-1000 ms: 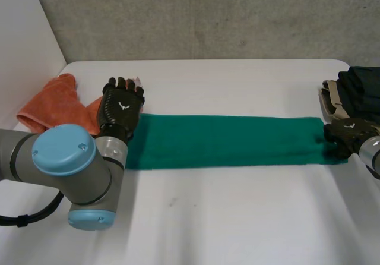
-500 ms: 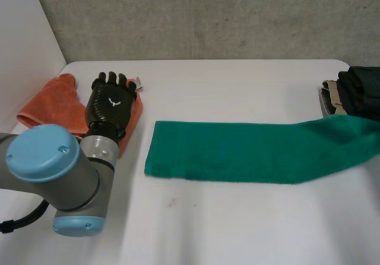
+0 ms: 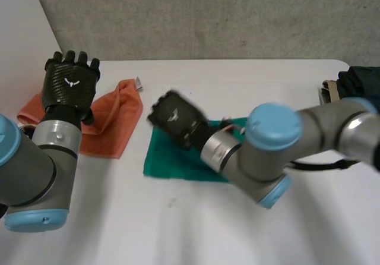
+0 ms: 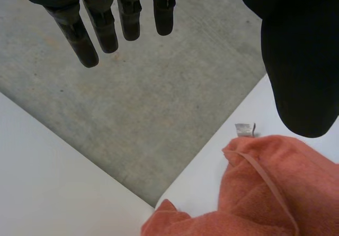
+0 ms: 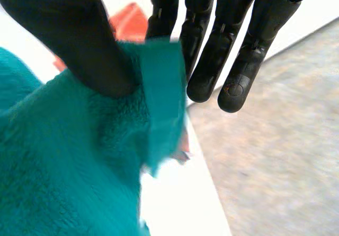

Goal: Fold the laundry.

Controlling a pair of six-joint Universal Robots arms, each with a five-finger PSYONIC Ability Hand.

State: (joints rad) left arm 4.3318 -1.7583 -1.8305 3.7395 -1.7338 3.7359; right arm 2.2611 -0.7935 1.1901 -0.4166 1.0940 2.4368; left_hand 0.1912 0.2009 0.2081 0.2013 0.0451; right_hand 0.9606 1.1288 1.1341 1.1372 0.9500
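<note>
Clearly the right hand (image 3: pixel 175 117) pinches an edge of the green towel (image 3: pixel 172 158) between its thumb and straight fingers (image 5: pixel 212 45). The rest of that towel lies on the white table (image 3: pixel 237 78) under the right arm. An orange towel (image 3: pixel 110 125) lies just beside the green towel. The left hand (image 3: pixel 70 84) hangs above the orange towel's far side, fingers straight and holding nothing.

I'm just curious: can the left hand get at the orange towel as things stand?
Probably yes: the left hand is open by the orange towel with nothing between them; the right hand holds the green towel.
</note>
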